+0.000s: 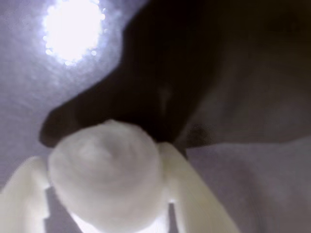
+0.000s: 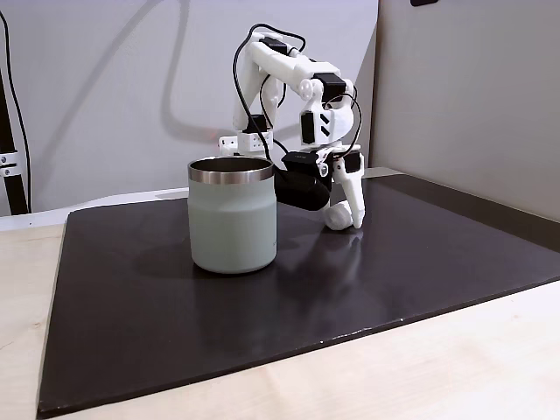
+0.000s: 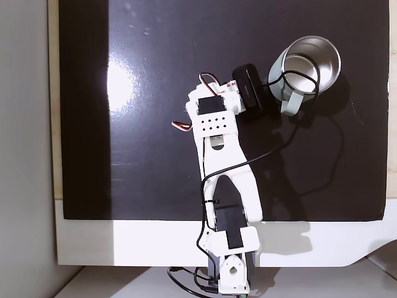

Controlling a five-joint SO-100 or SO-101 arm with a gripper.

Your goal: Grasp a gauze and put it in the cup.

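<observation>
surface: glossy black mat (image 2: 394, 262) on a pale wood surface (image 2: 490, 350); white wall behind in a fixed view; bright lamp glare on the mat in the wrist view
cup (image 2: 233, 214): mint-green tumbler with steel rim, upright on the mat, to the left of the tool in a fixed view; in another fixed view it sits at upper right (image 3: 307, 69), mouth open upward; inside looks dark with steel walls, contents cannot be made out; a black cable crosses over it in that view
gauze (image 1: 104, 174): white roll between the two white fingers (image 1: 194, 194), not yet gripped; round spiral end face points at the wrist camera, so long axis runs roughly along the camera's line of sight; in a fixed view it shows as a white lump (image 2: 337, 215) low at the fingertips, right of the cup, outside it; whether it touches the mat cannot be told
tool (image 2: 344, 214): closing around the gauze, fingers still about half open; pointing down at the mat, near the cup but apart from it
arm (image 3: 217, 155): white, reaching from the base at the surface edge toward the cup
</observation>
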